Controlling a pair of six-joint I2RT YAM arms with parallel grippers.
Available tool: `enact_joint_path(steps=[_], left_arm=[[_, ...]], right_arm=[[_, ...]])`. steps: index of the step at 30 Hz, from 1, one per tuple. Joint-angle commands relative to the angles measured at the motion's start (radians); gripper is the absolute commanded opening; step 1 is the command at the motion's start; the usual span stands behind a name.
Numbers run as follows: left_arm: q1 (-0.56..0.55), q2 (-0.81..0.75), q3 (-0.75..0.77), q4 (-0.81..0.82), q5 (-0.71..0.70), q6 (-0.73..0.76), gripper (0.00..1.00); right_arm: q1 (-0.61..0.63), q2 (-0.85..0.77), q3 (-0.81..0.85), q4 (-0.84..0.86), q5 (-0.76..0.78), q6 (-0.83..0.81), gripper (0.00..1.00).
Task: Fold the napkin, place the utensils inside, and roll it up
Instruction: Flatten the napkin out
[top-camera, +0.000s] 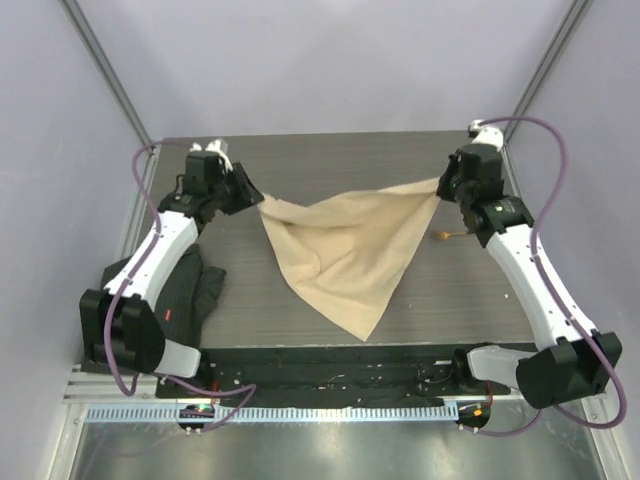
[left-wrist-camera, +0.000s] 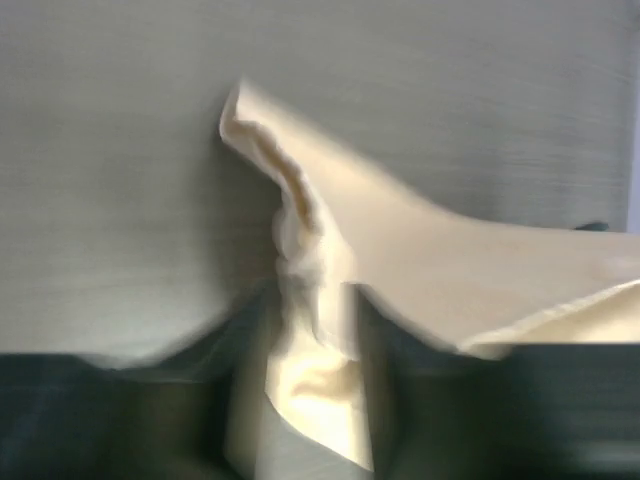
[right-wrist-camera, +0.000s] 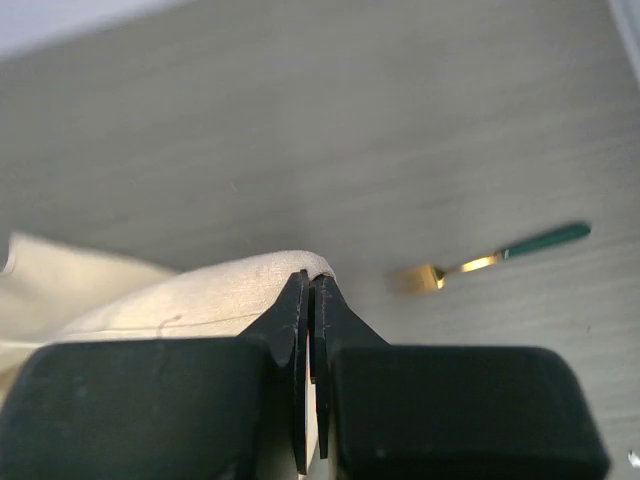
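The task looks to be at an early stage: no finished fold shows, nothing lies inside the cloth, and no roll has begun. The napkin (top-camera: 345, 245) is strung by two far corners between the two arms over the middle of the tabletop (top-camera: 450, 300). From that top edge it falls in a broad triangle whose lowest point reaches toward the near edge. It is plain beige and soft, with slack creases running down from the left corner and a shallow sag along the top edge. The right end effector (right-wrist-camera: 312, 288) has its fingers pressed together on a thin pinch of the napkin's right corner, the cloth bulging just behind the tips. The left end effector (top-camera: 252, 197) has the other corner running between its fingers, but they are parted, not clamping the cloth. A single fork (right-wrist-camera: 490, 260), gold with a green handle, lies bare on the tabletop just beside the right end effector, outside the napkin. A dark ribbed cloth (top-camera: 195, 285) lies bunched near the left arm, clear of the napkin. By my judgement everything remains: laying the napkin down into a fold, setting the fork on it, and rolling.
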Motion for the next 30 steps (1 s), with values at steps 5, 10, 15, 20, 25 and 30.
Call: enact_joint_path(steps=[5, 10, 15, 20, 25, 30], left_arm=[[-0.005, 0.015, -0.135, 0.096, 0.023, -0.024, 0.78], [-0.070, 0.010, -0.182, 0.100, -0.067, -0.001, 0.80], [-0.081, 0.042, -0.264, 0.103, -0.140, -0.001, 0.69], [-0.082, 0.114, -0.274, 0.192, -0.108, -0.006, 0.61], [-0.094, 0.189, -0.249, 0.245, -0.078, -0.006, 0.57], [-0.113, 0.283, -0.217, 0.215, -0.090, -0.001, 0.56]], right_arm=[[-0.003, 0.026, -0.152, 0.095, -0.175, 0.055, 0.01], [-0.004, 0.033, -0.215, 0.138, -0.194, 0.074, 0.01], [-0.003, 0.021, -0.253, 0.150, -0.203, 0.087, 0.01], [-0.004, 0.009, -0.290, 0.161, -0.221, 0.095, 0.01], [-0.003, 0.001, -0.321, 0.170, -0.227, 0.103, 0.01], [-0.004, -0.005, -0.335, 0.178, -0.226, 0.106, 0.01]])
